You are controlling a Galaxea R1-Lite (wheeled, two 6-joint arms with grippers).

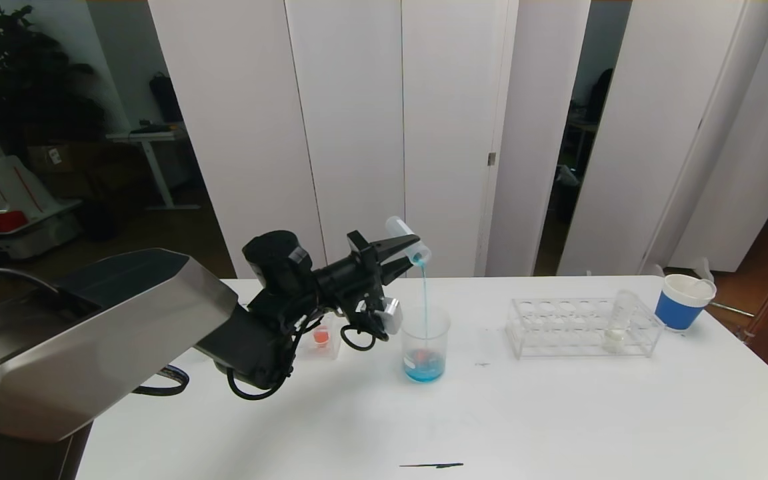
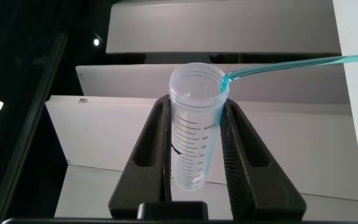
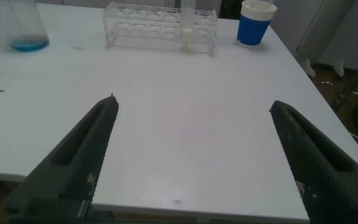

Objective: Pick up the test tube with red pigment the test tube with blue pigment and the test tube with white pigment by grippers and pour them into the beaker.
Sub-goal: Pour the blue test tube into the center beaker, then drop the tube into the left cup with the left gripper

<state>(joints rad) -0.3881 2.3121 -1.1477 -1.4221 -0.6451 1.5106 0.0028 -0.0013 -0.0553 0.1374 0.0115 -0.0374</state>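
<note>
My left gripper [image 1: 394, 255] is clamped on the test tube with blue pigment [image 1: 409, 241], tipped mouth-down above the beaker [image 1: 425, 343] at table centre. I'd worry the thin stream drifts past the rim if my wrist wobbles. The test tube with white pigment [image 1: 617, 320] waits in the rack [image 1: 584, 327], right. Only the right wrist view shows my right gripper [image 3: 194, 155], spread wide and empty.

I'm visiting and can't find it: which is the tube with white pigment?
Look at the clear rack right of the beaker on the white table. The test tube with white pigment is the only tube in it, near the blue paper cup, cream-white at its base.
</note>
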